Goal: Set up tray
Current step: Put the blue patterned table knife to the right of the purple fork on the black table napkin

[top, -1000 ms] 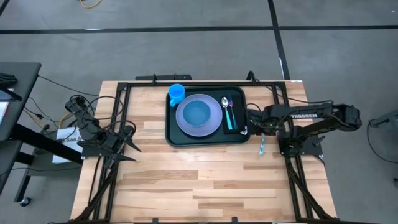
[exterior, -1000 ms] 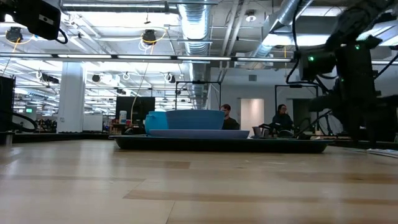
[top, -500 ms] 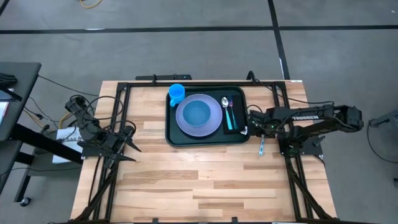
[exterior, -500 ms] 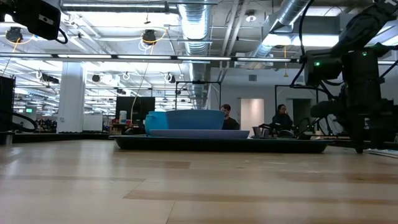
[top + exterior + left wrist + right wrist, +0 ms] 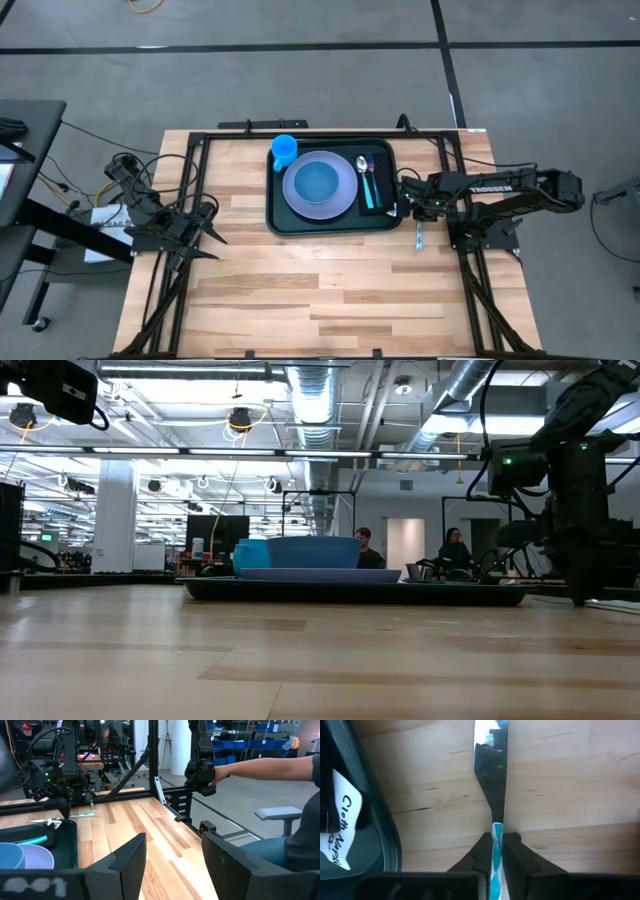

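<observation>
While right gripper [image 5: 494, 851] pinched teal-patterned knife handle [image 5: 496, 865], blade [image 5: 491, 770] lay on table [image 5: 300, 290]; rest of handle in view past jaws. Tray [image 5: 283, 222] sat just beside, far-centre on table, holding plate [image 5: 320, 186], cup [image 5: 285, 150], spoon [image 5: 364, 178]. Tag [image 5: 338, 820] read "Cloth Nap", cut off. Left gripper [image 5: 172, 852] parked at table's left edge, jaws part open.

Plate [image 5: 320, 185] on tray [image 5: 278, 216], cup [image 5: 284, 150] behind.

Light wooden table [image 5: 300, 290]; dark green tray [image 5: 276, 214] lying at its far centre; teal-handled knife [image 5: 419, 238] flat on the boards beside the tray's right edge.
</observation>
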